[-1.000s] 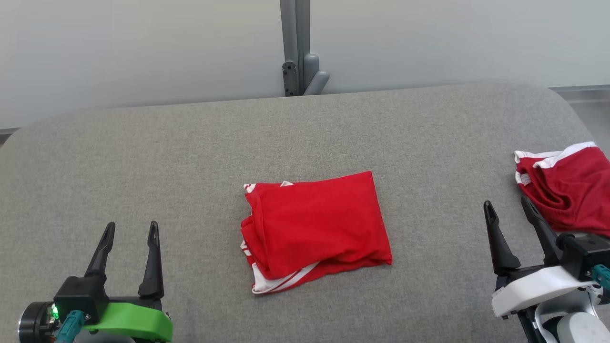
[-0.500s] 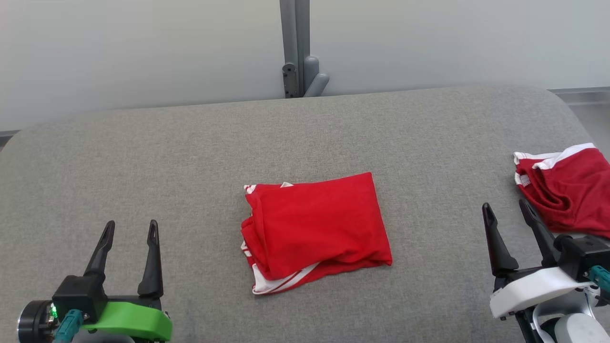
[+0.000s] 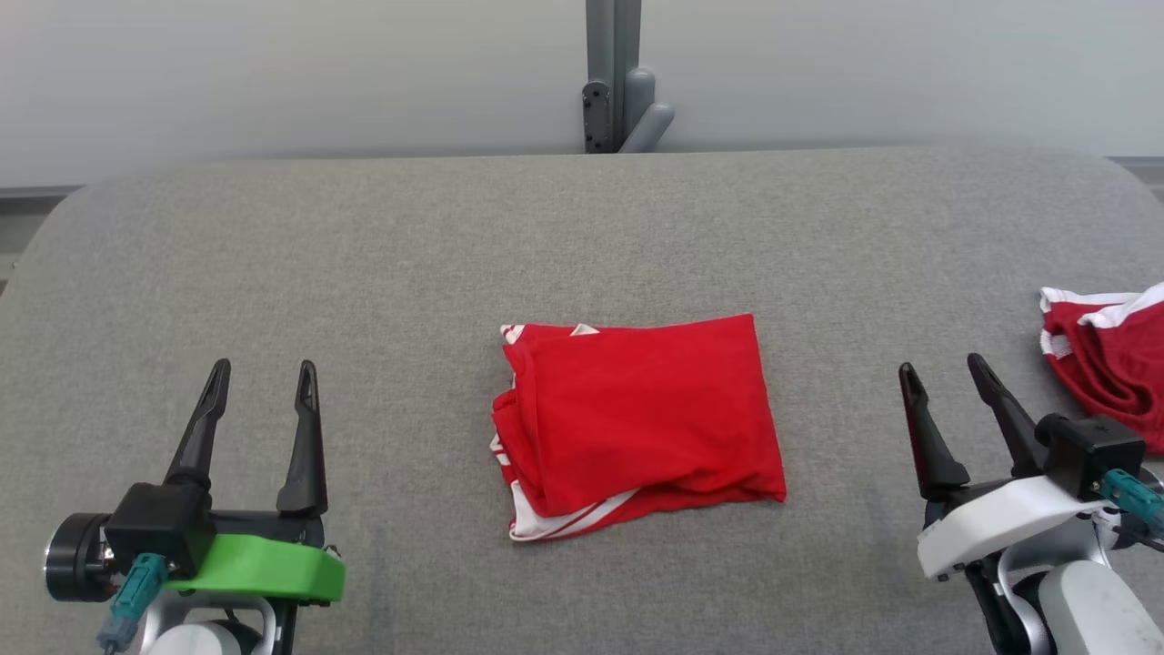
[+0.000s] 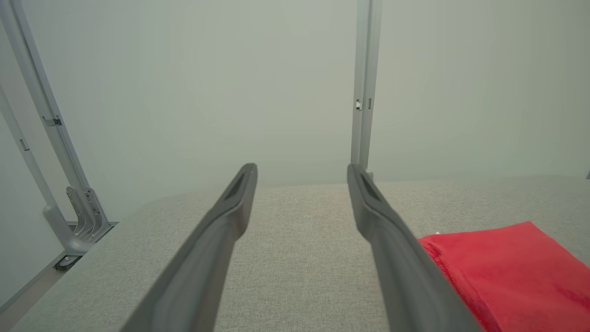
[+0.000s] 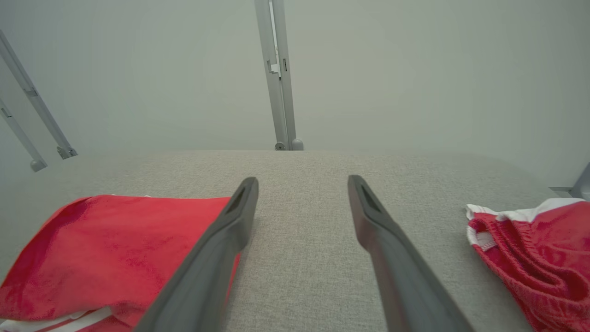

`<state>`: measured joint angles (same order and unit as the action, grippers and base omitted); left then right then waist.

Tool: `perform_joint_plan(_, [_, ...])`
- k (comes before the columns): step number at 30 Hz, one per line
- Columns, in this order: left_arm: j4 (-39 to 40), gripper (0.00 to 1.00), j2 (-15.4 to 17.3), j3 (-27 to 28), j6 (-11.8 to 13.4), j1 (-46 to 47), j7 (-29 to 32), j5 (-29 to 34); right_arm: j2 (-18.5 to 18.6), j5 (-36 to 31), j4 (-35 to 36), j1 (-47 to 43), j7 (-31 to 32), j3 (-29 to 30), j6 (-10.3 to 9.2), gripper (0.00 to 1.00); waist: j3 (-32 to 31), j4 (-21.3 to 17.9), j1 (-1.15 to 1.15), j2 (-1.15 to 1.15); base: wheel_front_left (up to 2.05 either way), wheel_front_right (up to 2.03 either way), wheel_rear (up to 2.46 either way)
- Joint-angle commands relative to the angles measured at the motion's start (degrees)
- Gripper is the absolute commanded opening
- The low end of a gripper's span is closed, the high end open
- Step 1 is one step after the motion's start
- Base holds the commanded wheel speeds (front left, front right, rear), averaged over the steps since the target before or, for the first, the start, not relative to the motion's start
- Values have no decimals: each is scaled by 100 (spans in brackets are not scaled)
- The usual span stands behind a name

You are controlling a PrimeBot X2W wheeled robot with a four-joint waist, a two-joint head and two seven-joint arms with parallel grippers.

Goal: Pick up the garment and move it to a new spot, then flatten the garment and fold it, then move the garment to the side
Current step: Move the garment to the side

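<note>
A red garment point(image 3: 637, 418) with white stripes lies folded into a rough rectangle in the middle of the grey padded table point(image 3: 364, 255). It appears at the right in the left wrist view point(image 4: 507, 267) and at the left in the right wrist view point(image 5: 115, 244). My left gripper point(image 3: 264, 368) point(image 4: 300, 170) hovers open at the lower left, well apart from the garment. At the lower right, my right gripper point(image 3: 941, 366) point(image 5: 302, 180) also stands open, with bare table between its fingers. Neither gripper touches cloth.
A second red garment point(image 3: 1109, 364) point(image 5: 539, 258) with white trim lies crumpled at the table's right edge, just right of my right gripper. A grey metal post point(image 3: 614, 73) stands behind the table against a pale wall. The table's corners are rounded.
The head camera has turned, so the whole picture has slid to the right. Both grippers stay open and sit a little higher in the view. The garments lie as before.
</note>
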<state>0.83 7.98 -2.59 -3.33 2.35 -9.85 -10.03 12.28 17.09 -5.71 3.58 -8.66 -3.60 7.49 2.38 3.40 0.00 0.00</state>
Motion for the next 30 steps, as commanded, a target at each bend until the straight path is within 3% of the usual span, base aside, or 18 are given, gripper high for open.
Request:
perform_joint_plan(1, [-27, 100, -19, -25, -15, 88, -46, 25, 41, 62, -119, 125, -14, -75, -1, 100, 303, 298, 0, 0, 0, 0, 0])
perform_joint_plan(11, [-326, 100, -188, -187, -26, 573, -372, -105, 143, 645, -1608, 1125, -168, -940, -1, 100, 1018, 954, 0, 0, 0, 0, 0])
perform_joint_plan(21, [-520, 100, -268, -264, -32, 796, -495, -117, 237, 1223, -2639, 1711, 17, -1623, 0, 100, 1286, 1100, 0, 0, 0, 0, 0])
perform_joint_plan(22, [-542, 100, -269, -266, -36, 816, -495, -116, 240, 1330, -2725, 1735, 85, -1705, 0, 87, 1288, 1095, 0, 0, 0, 0, 0])
perform_joint_plan(23, [-565, 100, -271, -267, -41, 835, -503, -115, 240, 1406, -2768, 1739, 144, -1839, 0, 47, 1285, 1089, 0, 0, 0, 0, 0])
perform_joint_plan(24, [-577, 100, -271, -264, -44, 845, -510, -111, 249, 1519, -2776, 1738, 166, -1971, 0, 18, 1278, 1079, 0, 0, 0, 0, 0])
perform_joint_plan(25, [-587, 100, -270, -262, -46, 856, -515, -107, 274, 1624, -2783, 1739, 176, -2069, 1, 0, 1272, 1064, 0, 0, 0, 0, 0])
perform_joint_plan(30, [-585, 100, -225, -250, -59, 908, -528, -59, 532, 1945, -2694, 1802, 12, -2411, -1, 0, 1215, 934, 0, 0, 0, 0, 0])
